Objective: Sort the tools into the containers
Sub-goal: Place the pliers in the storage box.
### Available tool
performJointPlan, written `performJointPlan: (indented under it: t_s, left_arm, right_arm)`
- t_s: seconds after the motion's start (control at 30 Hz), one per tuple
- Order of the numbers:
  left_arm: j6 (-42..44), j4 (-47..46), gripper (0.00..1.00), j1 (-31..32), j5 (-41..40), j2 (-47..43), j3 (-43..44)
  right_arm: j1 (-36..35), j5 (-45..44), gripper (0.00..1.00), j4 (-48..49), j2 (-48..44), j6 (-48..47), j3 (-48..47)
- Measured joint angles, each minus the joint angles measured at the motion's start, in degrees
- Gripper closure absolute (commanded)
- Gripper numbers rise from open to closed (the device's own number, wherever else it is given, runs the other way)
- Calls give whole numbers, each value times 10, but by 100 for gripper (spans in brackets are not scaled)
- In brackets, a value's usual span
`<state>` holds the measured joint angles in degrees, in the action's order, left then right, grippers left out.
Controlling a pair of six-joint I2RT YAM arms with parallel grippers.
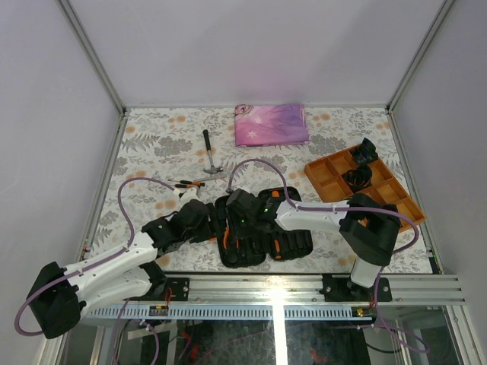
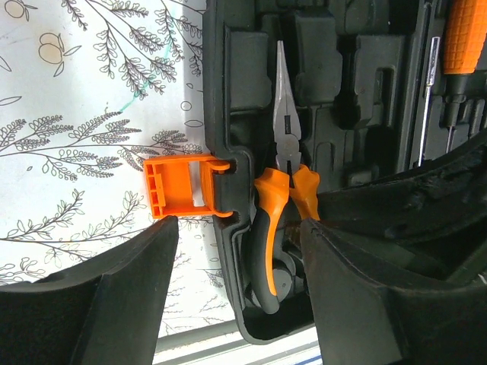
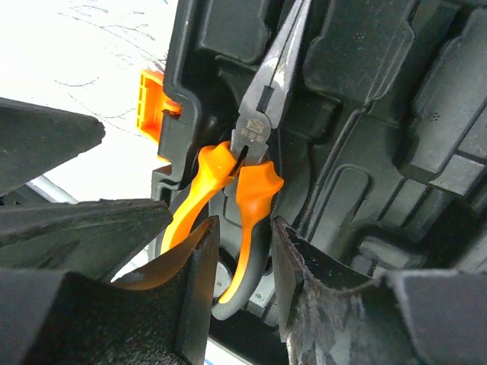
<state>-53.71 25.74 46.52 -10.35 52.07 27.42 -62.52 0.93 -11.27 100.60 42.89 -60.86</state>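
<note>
The black tool case [image 1: 255,236] lies open near the front edge. Orange-and-black needle-nose pliers [image 2: 285,141] lie in a moulded slot at its left end. My right gripper [image 3: 243,296] is opening around one pliers handle [image 3: 251,251]; the other handle runs behind its left finger. My left gripper [image 2: 240,296] is open wide, straddling the case's rim and the handle end, touching nothing. An orange latch [image 2: 179,186] sticks out from the rim. A hammer [image 1: 208,152] and another orange-handled tool [image 1: 189,184] lie on the cloth behind the case. An orange-handled screwdriver [image 2: 464,38] sits in the case.
A folded pink-purple cloth [image 1: 272,124] lies at the back. An orange divided tray [image 1: 327,176] at the right holds black coiled bundles [image 1: 358,176]. Both grippers [image 1: 202,217] [image 1: 242,207] crowd the case's left end. Metal frame rails border the table.
</note>
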Motion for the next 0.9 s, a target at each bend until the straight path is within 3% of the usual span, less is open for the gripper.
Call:
performJointPlan:
  t_s: [0.5, 0.9]
  left_arm:
    - [0, -3, 38, 0, 0, 13, 0]
    - [0, -3, 41, 0, 0, 12, 0]
  right_arm:
    - [0, -18, 59, 0, -24, -4, 1]
    - [0, -18, 70, -7, -2, -24, -1]
